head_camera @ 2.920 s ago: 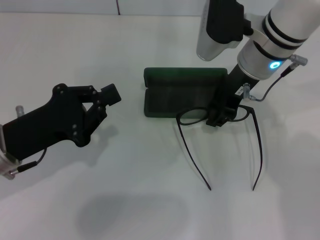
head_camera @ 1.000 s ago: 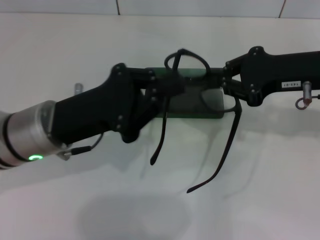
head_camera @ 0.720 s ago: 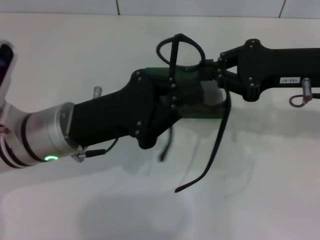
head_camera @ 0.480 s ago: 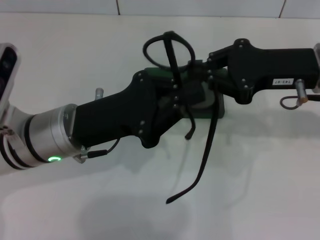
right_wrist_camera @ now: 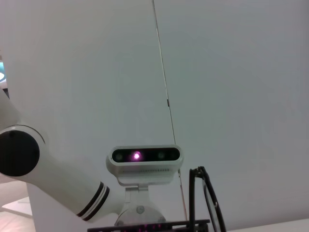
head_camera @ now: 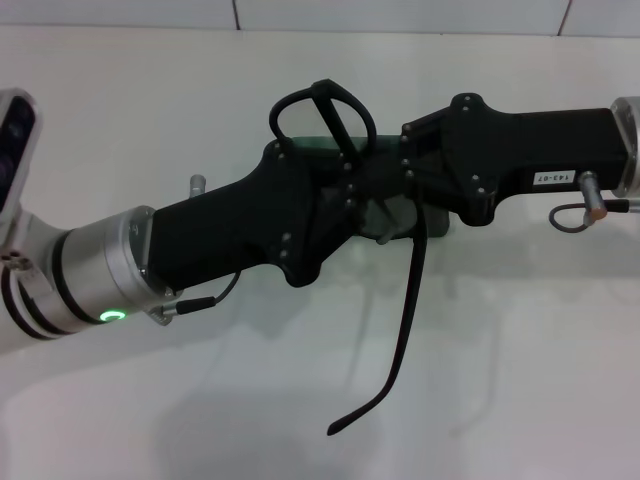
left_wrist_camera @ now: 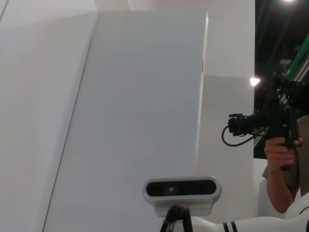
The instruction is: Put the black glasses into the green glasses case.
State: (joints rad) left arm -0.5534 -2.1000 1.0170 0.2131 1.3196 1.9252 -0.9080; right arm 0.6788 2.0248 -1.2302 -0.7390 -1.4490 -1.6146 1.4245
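Note:
The black glasses (head_camera: 410, 290) hang in the air over the green glasses case (head_camera: 302, 143), which is almost wholly hidden under both grippers. My right gripper (head_camera: 395, 185) comes in from the right and is shut on the front of the frame. My left gripper (head_camera: 352, 190) reaches in from the left and meets the glasses at the same spot. One lens rim stands up above the grippers, one temple arm hangs down toward the table, and the other temple lies folded in. The glasses' rim (right_wrist_camera: 193, 203) also shows in the right wrist view.
The white table (head_camera: 520, 380) lies under and in front of the arms. The wrist views point at the other arm's wrist camera (right_wrist_camera: 145, 157) and white walls. A person holding a camera (left_wrist_camera: 280, 145) stands off to one side.
My right gripper lifted the glasses off the table and my left gripper came in to meet them. Over the last second the grippers moved closer together.

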